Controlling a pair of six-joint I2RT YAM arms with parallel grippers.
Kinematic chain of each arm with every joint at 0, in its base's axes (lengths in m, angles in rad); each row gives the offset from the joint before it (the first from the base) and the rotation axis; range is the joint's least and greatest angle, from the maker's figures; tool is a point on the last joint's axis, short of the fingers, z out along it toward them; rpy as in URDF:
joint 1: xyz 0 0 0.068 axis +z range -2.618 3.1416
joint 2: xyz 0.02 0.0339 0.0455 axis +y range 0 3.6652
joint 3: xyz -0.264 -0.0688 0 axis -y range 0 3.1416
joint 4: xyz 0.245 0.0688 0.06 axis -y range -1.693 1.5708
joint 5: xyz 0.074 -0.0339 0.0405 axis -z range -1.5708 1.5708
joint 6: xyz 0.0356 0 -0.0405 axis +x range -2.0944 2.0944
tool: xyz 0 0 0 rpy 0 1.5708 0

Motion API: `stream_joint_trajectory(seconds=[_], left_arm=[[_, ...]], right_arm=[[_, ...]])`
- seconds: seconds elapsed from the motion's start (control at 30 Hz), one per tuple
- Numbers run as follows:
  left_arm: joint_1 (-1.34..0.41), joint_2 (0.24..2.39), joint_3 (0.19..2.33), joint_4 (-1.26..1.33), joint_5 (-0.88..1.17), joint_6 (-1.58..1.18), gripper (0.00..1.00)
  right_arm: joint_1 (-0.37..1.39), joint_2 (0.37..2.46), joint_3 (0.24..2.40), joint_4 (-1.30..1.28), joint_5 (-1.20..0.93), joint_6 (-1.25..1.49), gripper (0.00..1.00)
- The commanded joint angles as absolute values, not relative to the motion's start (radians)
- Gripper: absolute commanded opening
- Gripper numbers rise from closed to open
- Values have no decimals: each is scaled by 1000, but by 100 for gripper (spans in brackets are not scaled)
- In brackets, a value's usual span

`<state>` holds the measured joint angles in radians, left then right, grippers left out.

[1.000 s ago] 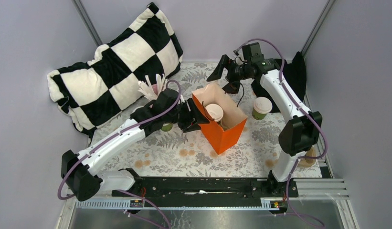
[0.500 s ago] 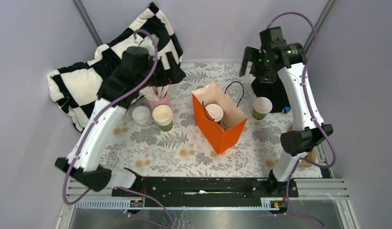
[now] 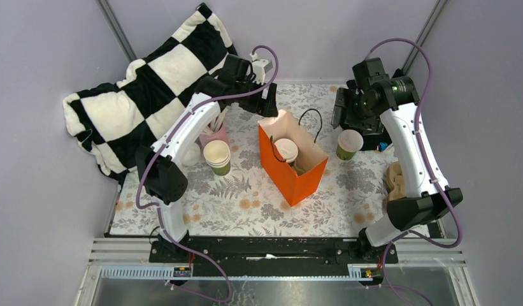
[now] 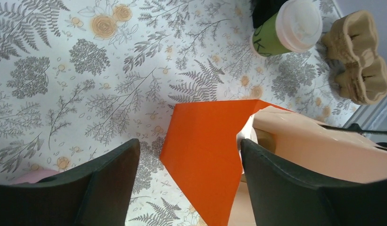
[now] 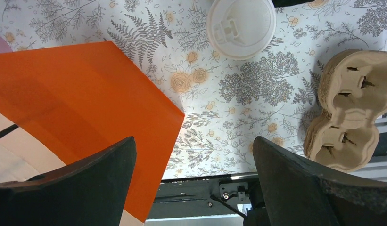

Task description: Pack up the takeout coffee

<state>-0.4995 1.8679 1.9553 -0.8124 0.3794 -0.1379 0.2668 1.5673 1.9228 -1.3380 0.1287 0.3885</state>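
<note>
Top external view: one lidded coffee cup (image 3: 286,150) stands upright inside the open orange paper bag (image 3: 297,175) at mid-table. The second lidded cup (image 3: 350,143) stands on the floral tablecloth (image 3: 246,197) between 2 and 3 o'clock of the bag, near it but apart. The left gripper (image 4: 189,150) hangs at 11 o'clock of the bag, fingers spread wide with nothing between them, and the right gripper (image 5: 193,141) hovers at 12 o'clock of the second lidded cup, likewise spread wide and empty, with cardboard cup carriers (image 5: 349,108) at 4 o'clock of that cup.
</note>
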Motion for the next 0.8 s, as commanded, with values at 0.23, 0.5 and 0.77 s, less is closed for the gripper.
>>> stream_joint_trajectory(seconds=[0.23,0.5,0.77], left_arm=[[-546,1822,1976,-713,416,-129,78],[-557,1815,1981,-703,397,-162,63],[-571,1825,1954,-713,375,-129,43]], right_arm=[[272,1494,1842,-1328,158,394,100],[254,1502,1750,-1294,271,374,100],[184,1592,1770,-1251,248,334,97]])
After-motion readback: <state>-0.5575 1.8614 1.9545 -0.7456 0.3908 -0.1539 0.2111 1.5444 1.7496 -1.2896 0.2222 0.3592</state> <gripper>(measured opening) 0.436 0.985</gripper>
